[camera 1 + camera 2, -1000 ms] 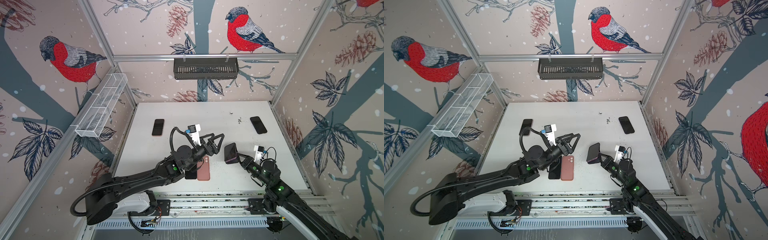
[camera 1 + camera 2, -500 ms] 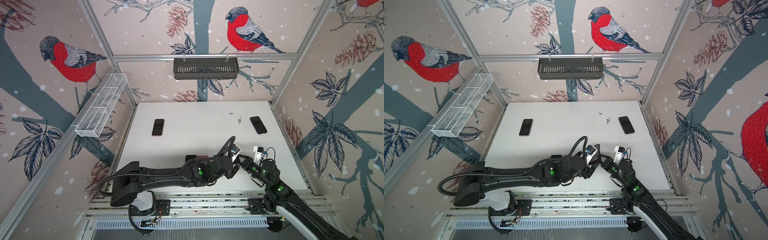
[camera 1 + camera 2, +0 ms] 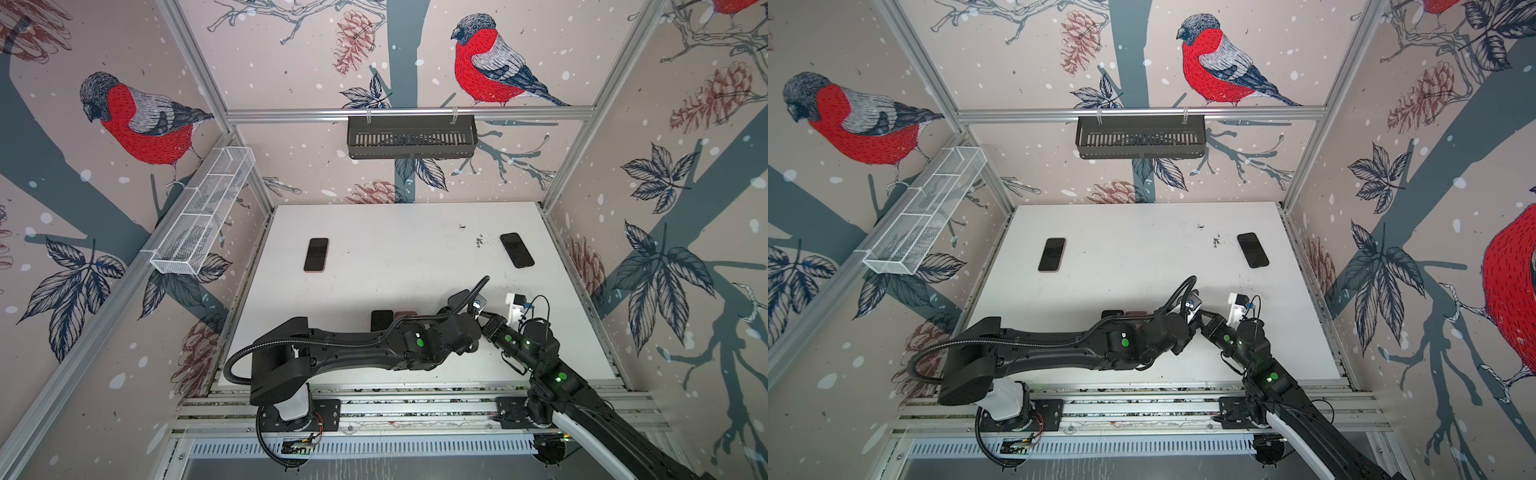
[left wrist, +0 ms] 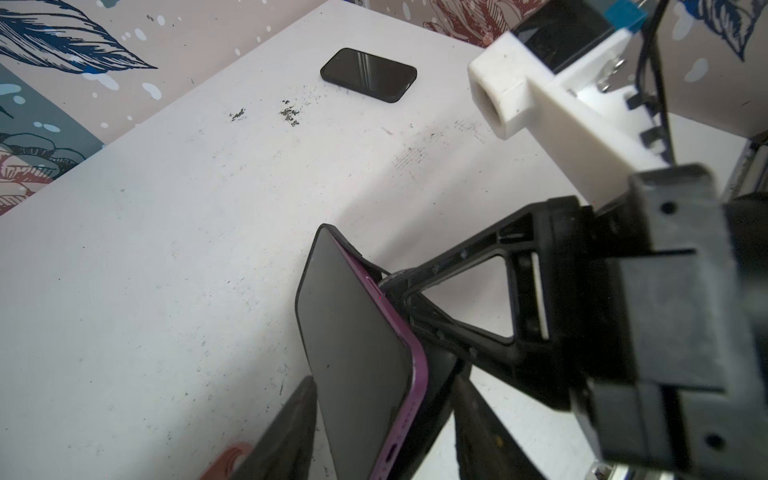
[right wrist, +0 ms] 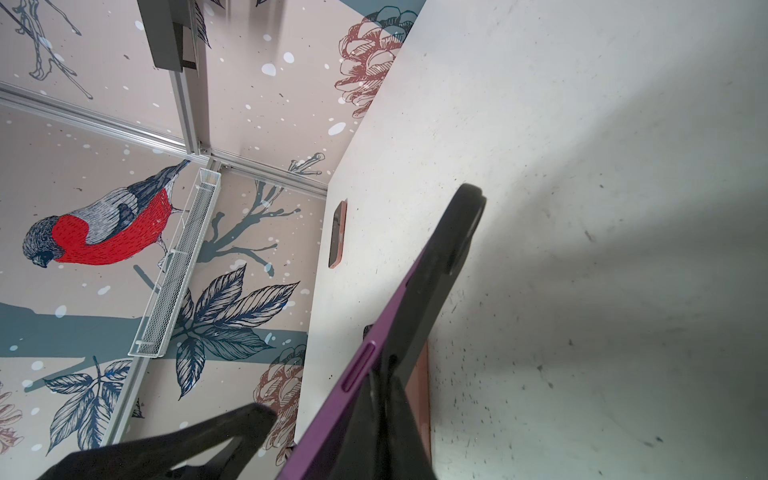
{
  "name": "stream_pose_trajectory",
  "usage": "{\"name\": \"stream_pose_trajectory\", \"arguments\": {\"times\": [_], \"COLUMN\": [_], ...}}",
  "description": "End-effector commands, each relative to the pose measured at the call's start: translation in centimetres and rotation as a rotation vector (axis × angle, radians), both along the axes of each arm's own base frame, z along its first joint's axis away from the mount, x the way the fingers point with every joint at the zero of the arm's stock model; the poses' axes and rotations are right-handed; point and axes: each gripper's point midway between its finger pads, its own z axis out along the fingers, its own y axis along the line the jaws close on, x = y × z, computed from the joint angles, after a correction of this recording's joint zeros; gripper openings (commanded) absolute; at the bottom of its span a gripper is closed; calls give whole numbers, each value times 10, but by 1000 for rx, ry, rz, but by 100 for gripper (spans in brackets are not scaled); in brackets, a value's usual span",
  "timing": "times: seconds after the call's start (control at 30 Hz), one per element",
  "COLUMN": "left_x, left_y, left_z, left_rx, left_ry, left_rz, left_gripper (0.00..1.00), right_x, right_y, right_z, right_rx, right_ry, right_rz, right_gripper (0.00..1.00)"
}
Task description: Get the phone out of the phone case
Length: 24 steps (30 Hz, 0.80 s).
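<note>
In both top views the left arm (image 3: 353, 349) hides the phone (image 4: 353, 353); the left gripper (image 4: 384, 384), fingers flanking its lower end, does not grip it yet. The right gripper (image 4: 392, 291) is clamped on the case edge of the phone, tilted above the table (image 4: 166, 249): purple frame, dark screen, black phone case (image 5: 455, 249) behind.

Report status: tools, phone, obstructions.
Right tool shut on black case edge. Left tool open, straddling purple phone. Case peeled along one side, phone not out. Nothing blocking.
</note>
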Motion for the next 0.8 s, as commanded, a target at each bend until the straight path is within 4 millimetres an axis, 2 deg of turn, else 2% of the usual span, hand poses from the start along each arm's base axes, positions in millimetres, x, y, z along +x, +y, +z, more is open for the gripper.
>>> {"name": "stream_pose_trajectory", "arguments": {"times": [0.0,0.1,0.17,0.23,0.33,0.37,0.47,0.63,0.77], "left_x": [9,17,16,16,12,11,6,-4,-25], "left_y": [4,6,4,1,-4,-5,-1,18,30], "left_z": [-6,-7,-9,-9,-4,3,42,106,135], "left_rx": [55,83,92,99,109,114,121,58,35], "left_ry": [-35,-66,-72,-77,-78,-97,-244,-403,-530], "left_rz": [49,88,77,61,58,66,125,180,163], "left_gripper": [45,29,21,3,0,0,0,0,0], "right_x": [0,-1,-1,-1,0,0,3,7,10], "right_y": [4,4,3,1,-3,-4,-13,-30,-42], "right_z": [19,18,16,13,7,5,-13,-49,-63], "right_rx": [46,43,44,39,24,12,-54,-95,-90], "right_ry": [-59,-60,-62,-59,-56,-55,-15,69,95], "right_rz": [18,21,16,9,-9,-14,-51,-114,-144], "right_gripper": [0,0,0,0,0,0,0,0,0]}}
